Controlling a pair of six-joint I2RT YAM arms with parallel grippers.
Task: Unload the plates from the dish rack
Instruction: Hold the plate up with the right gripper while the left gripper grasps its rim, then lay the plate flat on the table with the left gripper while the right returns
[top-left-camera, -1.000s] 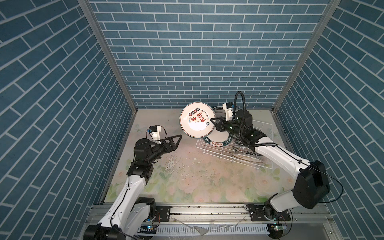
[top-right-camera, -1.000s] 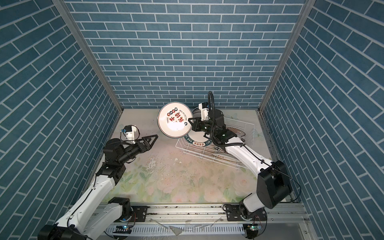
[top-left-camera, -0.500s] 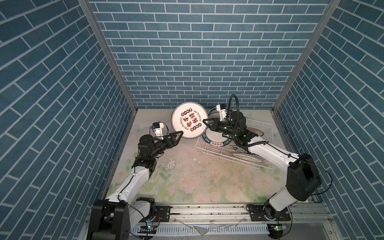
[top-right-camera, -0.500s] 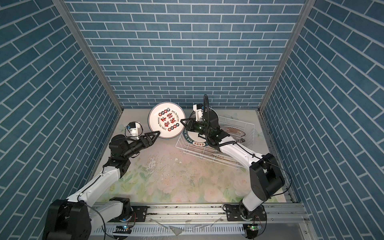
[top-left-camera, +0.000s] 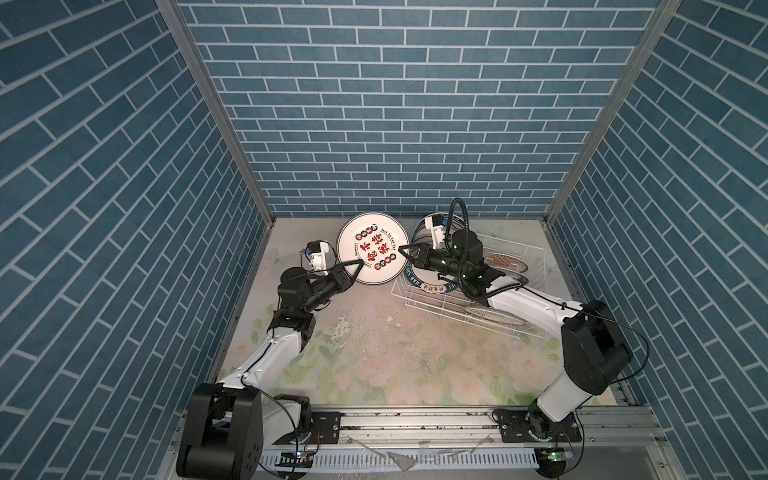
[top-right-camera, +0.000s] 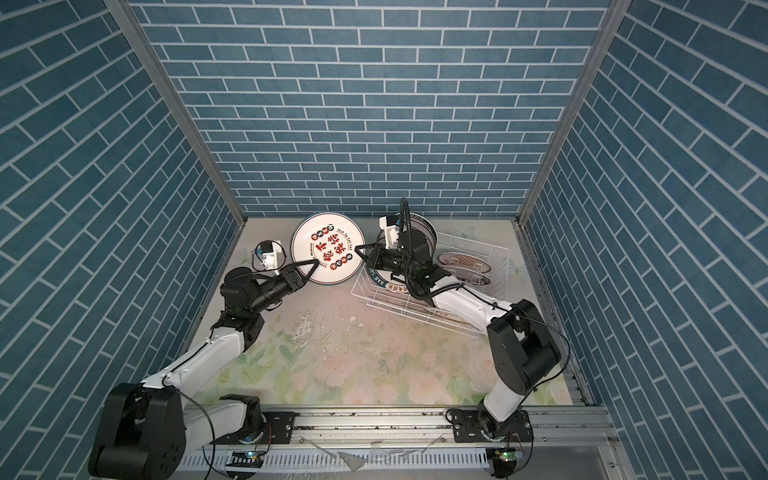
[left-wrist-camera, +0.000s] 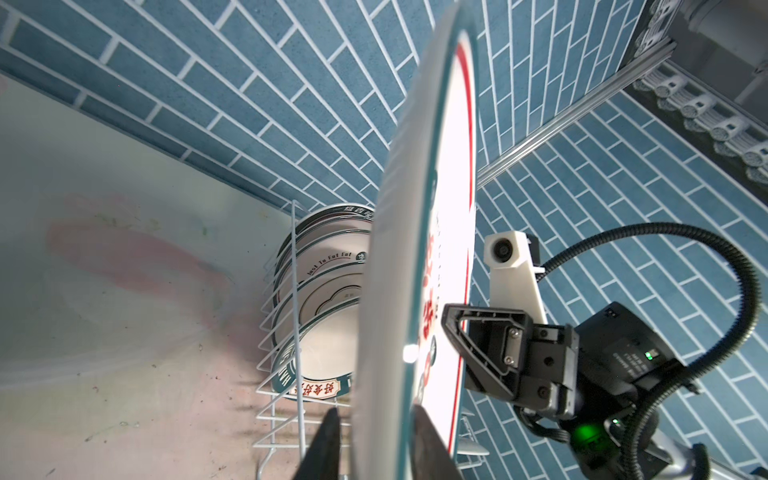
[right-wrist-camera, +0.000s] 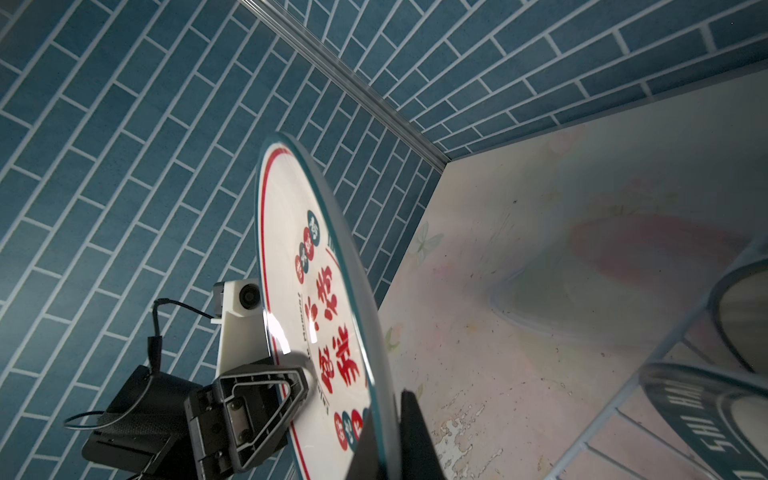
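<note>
A round white ceramic plate with red characters (top-left-camera: 372, 253) and a dark green rim hangs in the air, upright on edge with its printed face towards the top views. It is just beside the near-left corner of the white wire dish rack (top-left-camera: 432, 307) and above the floral tabletop (top-left-camera: 374, 353). The right gripper (top-left-camera: 404, 250) is clamped on the plate's rim on the rack side. The left gripper (top-left-camera: 356, 266) reaches in from the opposite, lower edge, so the plate spans the gap between the two arms. In the left wrist view the left gripper's fingers (left-wrist-camera: 428, 440) stand narrow, one on each face of the rim. Whether they already press cannot be told. This looks like a handover, so the next move likely depends on the left grip seating before the right lets go. More plates (top-left-camera: 432, 286) stand in the rack behind the right arm.
</note>
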